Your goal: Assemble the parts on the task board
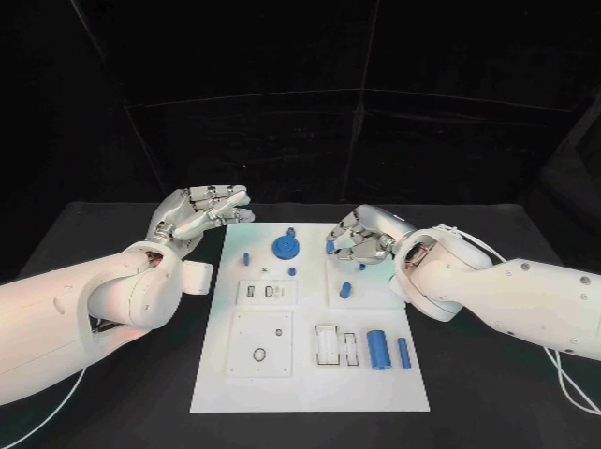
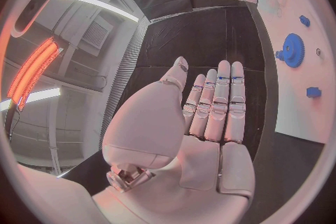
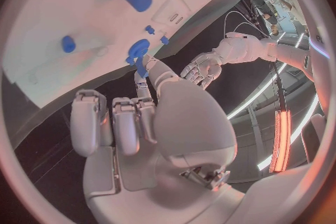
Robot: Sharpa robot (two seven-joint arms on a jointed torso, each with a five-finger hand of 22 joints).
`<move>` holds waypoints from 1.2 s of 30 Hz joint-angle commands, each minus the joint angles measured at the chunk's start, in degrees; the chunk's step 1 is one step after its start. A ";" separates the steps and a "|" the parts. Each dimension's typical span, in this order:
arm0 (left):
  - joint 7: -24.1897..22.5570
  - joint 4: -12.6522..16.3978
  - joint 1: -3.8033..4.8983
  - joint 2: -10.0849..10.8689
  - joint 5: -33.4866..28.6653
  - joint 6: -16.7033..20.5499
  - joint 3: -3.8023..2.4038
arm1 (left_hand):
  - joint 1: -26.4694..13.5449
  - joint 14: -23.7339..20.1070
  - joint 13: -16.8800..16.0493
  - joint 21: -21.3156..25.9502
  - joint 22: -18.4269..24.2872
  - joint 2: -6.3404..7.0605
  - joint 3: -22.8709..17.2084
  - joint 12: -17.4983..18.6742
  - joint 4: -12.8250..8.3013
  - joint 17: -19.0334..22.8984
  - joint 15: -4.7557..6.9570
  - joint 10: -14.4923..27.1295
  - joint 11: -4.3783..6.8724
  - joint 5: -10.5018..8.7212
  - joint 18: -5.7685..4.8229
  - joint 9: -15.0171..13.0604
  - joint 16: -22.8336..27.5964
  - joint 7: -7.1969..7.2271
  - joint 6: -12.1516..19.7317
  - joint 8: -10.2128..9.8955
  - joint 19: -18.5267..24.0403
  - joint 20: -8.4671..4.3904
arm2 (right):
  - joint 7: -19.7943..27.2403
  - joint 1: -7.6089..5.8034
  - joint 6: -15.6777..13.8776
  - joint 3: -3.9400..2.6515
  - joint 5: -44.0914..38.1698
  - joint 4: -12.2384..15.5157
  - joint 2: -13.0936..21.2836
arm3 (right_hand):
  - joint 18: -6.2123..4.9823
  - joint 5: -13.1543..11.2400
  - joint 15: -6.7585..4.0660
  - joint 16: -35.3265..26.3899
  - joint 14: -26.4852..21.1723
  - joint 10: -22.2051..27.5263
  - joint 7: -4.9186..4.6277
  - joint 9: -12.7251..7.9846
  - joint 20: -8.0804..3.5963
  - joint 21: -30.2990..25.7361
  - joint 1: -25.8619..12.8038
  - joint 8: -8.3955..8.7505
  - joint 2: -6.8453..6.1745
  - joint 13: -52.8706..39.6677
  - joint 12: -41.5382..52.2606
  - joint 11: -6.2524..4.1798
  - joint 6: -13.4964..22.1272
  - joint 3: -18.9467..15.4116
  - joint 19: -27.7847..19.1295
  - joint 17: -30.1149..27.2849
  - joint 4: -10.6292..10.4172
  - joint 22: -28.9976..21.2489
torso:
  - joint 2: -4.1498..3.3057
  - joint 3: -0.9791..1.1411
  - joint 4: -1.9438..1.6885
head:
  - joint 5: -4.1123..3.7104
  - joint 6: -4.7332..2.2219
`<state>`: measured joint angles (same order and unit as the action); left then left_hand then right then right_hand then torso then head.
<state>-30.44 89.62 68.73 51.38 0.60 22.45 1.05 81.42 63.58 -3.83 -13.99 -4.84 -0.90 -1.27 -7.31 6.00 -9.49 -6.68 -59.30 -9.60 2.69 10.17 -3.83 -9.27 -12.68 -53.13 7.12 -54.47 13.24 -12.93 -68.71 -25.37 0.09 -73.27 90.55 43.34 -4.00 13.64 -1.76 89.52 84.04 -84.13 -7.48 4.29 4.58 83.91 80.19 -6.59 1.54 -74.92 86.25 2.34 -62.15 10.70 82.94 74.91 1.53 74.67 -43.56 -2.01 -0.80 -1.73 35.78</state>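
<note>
1. Presently the right hand (image 1: 364, 236) hovers over the far right part of the task board (image 1: 312, 374), fingers curled in. In the right wrist view a small blue peg (image 3: 142, 65) sits pinched between the thumb and a fingertip of this hand (image 3: 150, 123); in the head view a sliver of blue shows at the hand's near-left side.
2. Left hand (image 1: 199, 213) is raised just off the board's far left corner, over the black table (image 1: 98, 234), not touching the board. Left wrist view shows its palm (image 2: 203, 123) bare, fingers straight and side by side, thumb apart; it holds nothing.
3. Blue gear (image 1: 287, 247) sits on the far middle of the board, between the two hands, touching neither.
4. Small blue piece (image 1: 245, 258) lies left of the gear; another small blue piece (image 1: 291, 271) lies just nearer than the gear.
5. Blue stub (image 1: 346, 290) stands on the board's right side, near the right wrist.
6. Nearer the robot, a large blue cylinder (image 1: 377, 347) and a thin blue rod (image 1: 403, 352) lie side by side at the right edge of the board, beside two white slotted pieces (image 1: 337, 346).
7. Dark-edged round hole is in the square plate at the near left of the board.
</note>
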 commanded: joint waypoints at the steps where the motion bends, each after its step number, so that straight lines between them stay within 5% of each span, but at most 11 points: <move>1: -0.14 -0.13 0.08 -0.16 -0.69 -0.79 -0.04 | 0.21 0.39 0.07 0.21 0.05 -0.13 -0.03 0.20 -0.32 -0.07 -0.18 -0.29 0.07 0.27 0.40 0.05 0.40 0.08 -0.30 -0.18 -0.48 0.01 | -3.91 -0.08 -1.09 -0.01 -3.71 -0.54 -2.56 | 0.87 0.38 -0.25 0.06 5.72 -2.79 0.80 0.38 -0.38 0.26 -0.54 -0.40 0.10 -11.00 -0.27 -0.34 -1.34 1.05 -0.21 13.99 -0.68 -0.04 | 0.40 -0.23 -0.29 | 0.62 0.22; 6: -0.01 -0.08 0.08 -0.18 -0.82 -0.87 -0.04 | 0.21 0.39 0.07 0.21 0.05 -0.13 -0.03 0.20 -0.32 -0.07 -0.18 -0.29 0.07 0.27 0.40 0.05 0.40 0.08 -0.30 -0.18 -0.48 0.01 | -5.12 -0.04 -0.17 0.03 -4.60 -1.43 -5.83 | 0.87 0.37 -0.26 -0.01 5.68 -2.71 0.80 0.38 -0.39 0.26 -0.74 -0.38 0.05 -10.91 -0.38 -0.36 -1.31 1.12 -0.21 13.80 -0.73 -0.05 | 0.48 -0.46 -0.56 | 0.91 0.66; 10: 0.09 -0.05 0.08 -0.20 -0.86 -0.91 -0.04 | 0.29 0.40 0.08 0.22 0.07 -0.17 -0.07 0.24 -0.40 -0.08 -0.17 -0.31 0.07 0.27 0.40 0.06 0.43 0.09 -0.31 -0.22 -0.50 0.01 | -6.12 0.33 0.68 0.15 -4.99 -2.02 -8.27 | 0.87 0.38 -0.26 -0.03 5.67 -2.68 0.81 0.38 -0.39 0.25 -0.76 -0.37 0.06 -10.86 -0.42 -0.36 -1.31 1.15 -0.21 13.75 -0.73 -0.05 | 0.45 -0.29 -0.29 | 1.65 0.83; 21: 0.16 -0.04 0.09 -0.49 -0.89 -1.01 -0.04 | 0.36 0.41 0.08 0.23 0.08 -0.17 -0.10 0.28 -0.49 -0.10 -0.17 -0.31 0.07 0.27 0.39 0.06 0.47 0.09 -0.31 -0.25 -0.51 0.00 | -7.85 1.41 3.29 3.10 -7.91 -2.52 -11.29 | 0.85 0.42 -0.26 -0.06 5.65 -2.60 0.80 0.36 -0.40 0.20 -1.08 -0.30 -0.09 -10.78 -0.52 -0.36 -1.21 1.29 -0.26 13.67 -0.77 -0.15 | 0.39 -0.18 -0.38 | 2.33 1.23; 36: 0.18 -0.05 0.09 -0.53 -0.89 -0.96 -0.04 | 0.45 0.43 0.09 0.25 0.11 -0.19 -0.14 0.35 -0.60 -0.12 -0.16 -0.31 0.07 0.27 0.39 0.07 0.52 0.09 -0.30 -0.31 -0.54 -0.01 | -8.80 3.15 4.42 3.47 -9.44 -3.55 -12.78 | 0.84 0.56 -0.25 -0.10 5.63 -2.52 0.78 0.35 -0.40 0.17 -1.53 -0.21 -0.39 -10.70 -0.62 -0.35 -1.10 1.42 -0.27 13.58 -0.81 -0.20 | 0.35 -0.14 -0.37 | 2.25 1.53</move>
<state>-30.10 89.50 68.73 50.88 -0.19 22.17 1.06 81.42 63.59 -3.83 -13.99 -4.81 -0.90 -1.44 -7.31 5.84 -9.52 -6.67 -59.38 -9.52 2.69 10.17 -3.83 -9.04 -12.68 -53.13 7.12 -54.47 13.24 -20.98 -65.68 -22.00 3.46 -81.67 87.14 30.59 -3.99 13.90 -1.75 89.52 84.04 -84.13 -7.51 4.31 4.39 83.91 78.74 -6.60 0.70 -74.92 86.02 2.35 -62.18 11.42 82.74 74.91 1.12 74.50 -43.20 -2.15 -1.23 0.43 37.26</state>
